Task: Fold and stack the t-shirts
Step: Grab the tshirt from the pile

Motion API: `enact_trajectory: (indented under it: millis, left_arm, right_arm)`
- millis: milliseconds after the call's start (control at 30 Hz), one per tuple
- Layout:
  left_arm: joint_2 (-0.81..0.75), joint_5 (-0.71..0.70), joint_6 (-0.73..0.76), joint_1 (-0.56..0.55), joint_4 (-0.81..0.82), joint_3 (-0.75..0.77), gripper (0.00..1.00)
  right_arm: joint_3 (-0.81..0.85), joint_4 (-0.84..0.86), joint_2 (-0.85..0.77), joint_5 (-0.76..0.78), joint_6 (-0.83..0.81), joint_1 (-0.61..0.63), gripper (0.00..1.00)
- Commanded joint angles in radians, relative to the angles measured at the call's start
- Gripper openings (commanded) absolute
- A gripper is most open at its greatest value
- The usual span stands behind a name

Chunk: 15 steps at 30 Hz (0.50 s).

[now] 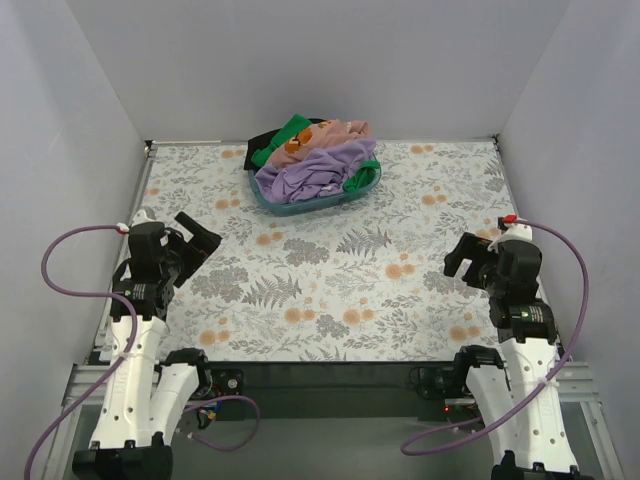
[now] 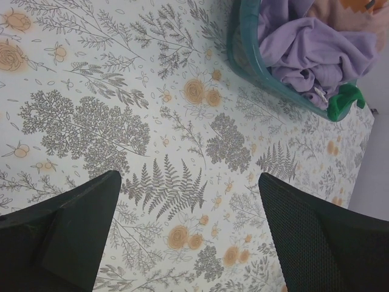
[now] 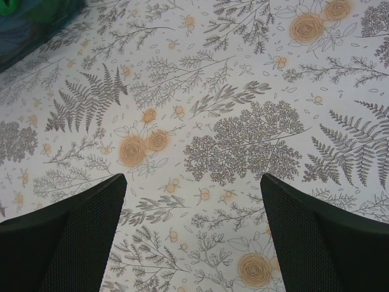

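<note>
The t-shirts lie crumpled in a teal basket (image 1: 268, 201) at the back middle of the table. The lavender-purple one (image 1: 310, 172) is on top in front, the dusty pink one (image 1: 340, 132) behind it, the bright green one (image 1: 283, 136) and the black one (image 1: 265, 140) at the back left. The left wrist view shows the lavender shirt (image 2: 310, 52) and a green bit (image 2: 344, 102) over the basket rim (image 2: 243, 52). My left gripper (image 1: 203, 238) is open and empty over the table's left side. My right gripper (image 1: 457, 257) is open and empty over the right side.
The table wears a floral cloth (image 1: 330, 270) with grey ferns and orange flowers. White walls close in the left, back and right. The basket's corner (image 3: 24, 30) shows at the upper left of the right wrist view.
</note>
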Motion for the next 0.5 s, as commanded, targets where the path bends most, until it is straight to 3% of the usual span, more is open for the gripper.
enact_trajectory:
  millis: [0, 133, 267, 467]
  left_arm:
    - [0.009, 0.040, 0.008, 0.002, 0.021, 0.031, 0.98]
    - [0.035, 0.059, 0.020, 0.002, 0.046, 0.031, 0.98]
    - [0.081, 0.141, 0.027, 0.002, 0.085, 0.017, 0.98]
    - [0.143, 0.284, -0.013, -0.002, 0.229, 0.009, 0.98]
  right_arm:
    - [0.037, 0.041, -0.001, -0.037, 0.005, 0.001, 0.99]
    - [0.065, 0.055, 0.030, -0.102, -0.014, 0.001, 0.98]
    - [0.114, 0.064, 0.117, -0.272, -0.035, 0.001, 0.99]
    - [0.088, 0.145, 0.110, -0.278, -0.023, 0.001, 0.98]
